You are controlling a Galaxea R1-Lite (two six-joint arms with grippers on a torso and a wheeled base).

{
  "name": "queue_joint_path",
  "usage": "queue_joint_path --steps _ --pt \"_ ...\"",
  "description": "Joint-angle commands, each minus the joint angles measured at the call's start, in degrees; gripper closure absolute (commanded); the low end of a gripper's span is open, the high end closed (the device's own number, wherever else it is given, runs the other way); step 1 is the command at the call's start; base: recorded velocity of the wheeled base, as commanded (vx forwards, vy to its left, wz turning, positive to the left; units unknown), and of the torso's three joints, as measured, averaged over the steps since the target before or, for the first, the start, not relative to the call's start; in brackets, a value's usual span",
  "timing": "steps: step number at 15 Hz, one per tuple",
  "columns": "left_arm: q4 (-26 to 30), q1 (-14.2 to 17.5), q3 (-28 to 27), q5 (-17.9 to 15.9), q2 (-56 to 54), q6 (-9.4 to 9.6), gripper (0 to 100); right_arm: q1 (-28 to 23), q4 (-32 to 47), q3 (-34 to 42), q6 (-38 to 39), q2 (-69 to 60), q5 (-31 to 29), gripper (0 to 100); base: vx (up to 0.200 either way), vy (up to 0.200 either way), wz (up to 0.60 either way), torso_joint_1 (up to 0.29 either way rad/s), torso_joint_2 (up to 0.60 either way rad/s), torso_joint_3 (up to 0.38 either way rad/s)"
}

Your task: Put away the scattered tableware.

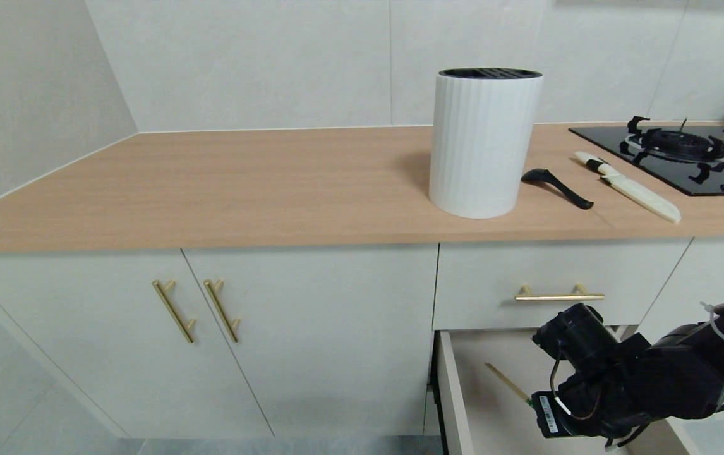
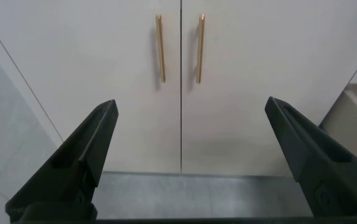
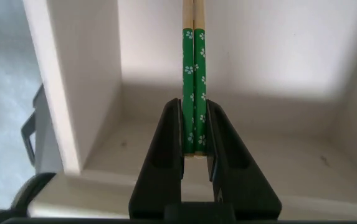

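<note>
My right gripper [image 3: 194,127] is shut on a pair of green-handled chopsticks [image 3: 194,74] with white flower marks, held low inside the open drawer [image 1: 457,392]. In the head view the chopsticks [image 1: 507,382] stick out from that gripper [image 1: 536,404] toward the drawer's back. On the wooden counter lie a black spoon [image 1: 555,184] and a cream knife [image 1: 630,188], both to the right of a tall white ribbed utensil holder [image 1: 484,144]. My left gripper [image 2: 187,149] is open, low in front of the cabinet doors, with nothing between its fingers.
A black gas hob [image 1: 684,151] sits at the counter's right end. Below the counter are two cabinet doors with gold handles [image 1: 198,309] and a shut upper drawer with a gold handle [image 1: 559,294]. Tiled wall behind.
</note>
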Motion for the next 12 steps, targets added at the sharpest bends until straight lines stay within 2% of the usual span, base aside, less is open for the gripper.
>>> queue_joint_path --steps 1,4,7,12 --pt "-0.1 0.0 0.0 0.0 0.0 -0.02 0 0.2 -0.6 0.8 0.0 0.0 0.0 100 0.0 0.0 0.0 -0.154 0.45 0.31" --pt "-0.1 0.0 0.0 0.0 0.0 -0.02 0 0.3 -2.0 1.2 0.0 -0.4 -0.8 100 0.0 0.0 0.0 -0.134 0.45 0.31" --pt "-0.1 0.0 0.0 0.0 0.0 -0.02 0 0.4 -7.9 3.9 -0.1 -0.5 -2.1 100 0.0 0.0 0.0 -0.106 0.45 0.334" --pt "-0.1 0.0 0.0 0.0 0.0 -0.02 0 0.4 -8.8 4.1 -0.2 -5.1 -3.0 100 0.0 0.0 0.0 -0.026 0.12 0.075"
